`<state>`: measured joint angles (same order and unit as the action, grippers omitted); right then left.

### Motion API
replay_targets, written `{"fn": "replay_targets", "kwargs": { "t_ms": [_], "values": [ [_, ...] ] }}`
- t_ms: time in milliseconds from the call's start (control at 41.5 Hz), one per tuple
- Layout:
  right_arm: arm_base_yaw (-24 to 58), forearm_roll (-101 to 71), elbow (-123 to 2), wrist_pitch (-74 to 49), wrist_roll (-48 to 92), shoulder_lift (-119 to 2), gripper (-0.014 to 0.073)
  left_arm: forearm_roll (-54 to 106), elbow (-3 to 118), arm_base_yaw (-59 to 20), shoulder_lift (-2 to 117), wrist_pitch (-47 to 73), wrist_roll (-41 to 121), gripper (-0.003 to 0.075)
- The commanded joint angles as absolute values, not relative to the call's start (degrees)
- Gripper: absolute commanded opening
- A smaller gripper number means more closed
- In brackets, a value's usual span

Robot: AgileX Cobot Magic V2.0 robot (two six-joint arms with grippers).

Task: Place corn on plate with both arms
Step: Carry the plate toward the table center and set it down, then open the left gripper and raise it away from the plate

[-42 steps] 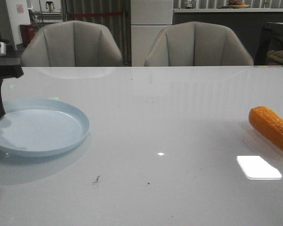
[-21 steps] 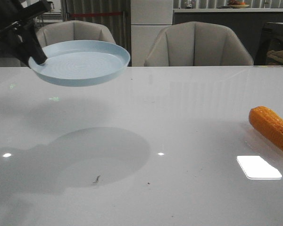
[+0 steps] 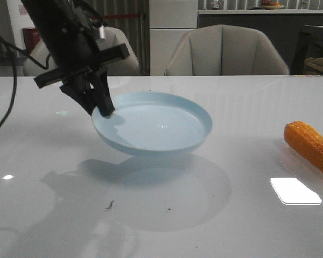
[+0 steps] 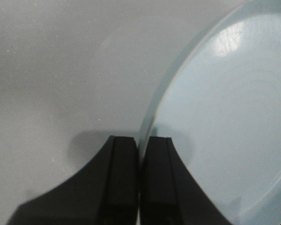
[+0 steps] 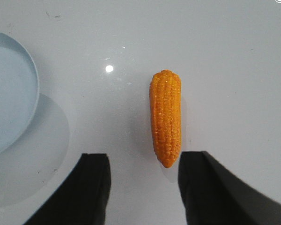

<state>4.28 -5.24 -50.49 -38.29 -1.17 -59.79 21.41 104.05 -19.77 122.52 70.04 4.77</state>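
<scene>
My left gripper (image 3: 103, 110) is shut on the left rim of the pale blue plate (image 3: 156, 126) and holds it tilted just above the middle of the table. In the left wrist view the two fingers (image 4: 124, 159) pinch the plate's rim (image 4: 152, 115). The orange corn (image 3: 311, 146) lies on the table at the far right. In the right wrist view my right gripper (image 5: 145, 161) is open above the table, and the corn (image 5: 166, 117) lies just ahead of it, its tapered tip close to one finger (image 5: 196, 176). The plate's edge (image 5: 18, 93) shows there too.
Two grey chairs (image 3: 226, 51) stand behind the table's far edge. A bright light patch (image 3: 295, 191) reflects on the glossy white table near the corn. A black cable (image 3: 8, 97) hangs from the left arm.
The left arm lifted the plate from the table's left side, carried it high, and has now brought it right and down to the middle. The corn has not moved.
</scene>
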Motion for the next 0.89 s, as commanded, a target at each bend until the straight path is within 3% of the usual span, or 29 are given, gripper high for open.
{"fn": "replay_targets", "kwargs": {
  "t_ms": [0, 482, 867],
  "values": [
    [4.4, -5.4, -52.7, -35.3, -0.8, -59.1, 0.0449, 22.2, 105.9, -21.1, 121.3, 70.0, 4.1, 0.0096],
    [4.4, -5.4, -52.7, -35.2, -0.8, -59.1, 0.0449, 16.8, 106.0, -21.6, 123.3, 70.4, 1.7, 0.0112],
    [4.4, -5.4, -52.7, -36.7, -0.8, -59.1, 0.0449, 16.8, 106.1, -22.8, 123.3, 68.7, 5.2, 0.0419]
  ]
}}
